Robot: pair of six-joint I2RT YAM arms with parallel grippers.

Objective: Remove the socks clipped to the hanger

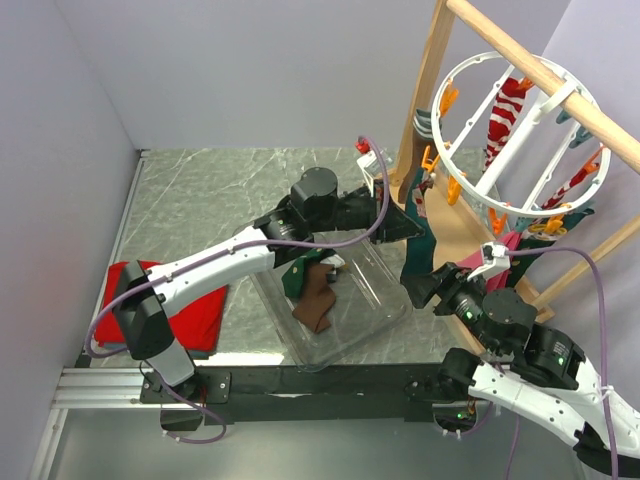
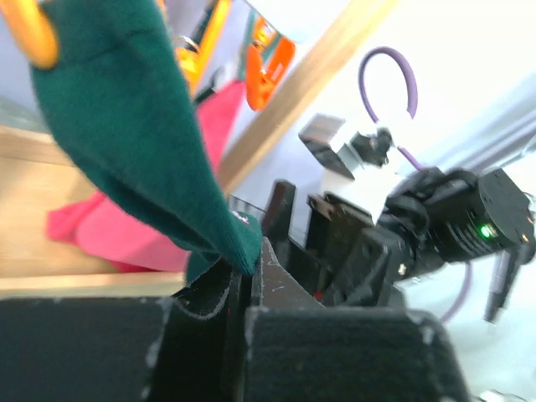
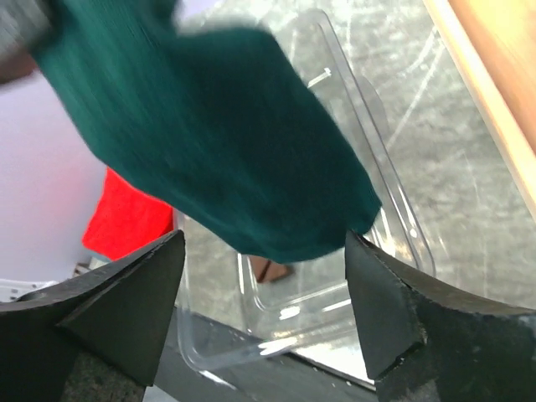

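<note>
The left fingers (image 2: pixel 276 285) pinch the dark green sock (image 2: pixel 134 142) below the hanger (image 1: pixel 480 57). The right fingers (image 3: pixel 126 301) are spread wide. If the orange peg (image 2: pixel 33 38) holds tight, the sock may slip out.

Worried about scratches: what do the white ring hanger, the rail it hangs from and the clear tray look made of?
The white ring hanger is likely moulded plastic: smooth, uniform white, thin spokes. The tan wooden rail seems to be bare pale wood with a matte finish. The clear tray is probably thin transparent plastic; the marbled table shows through and its ridges glint.
</note>
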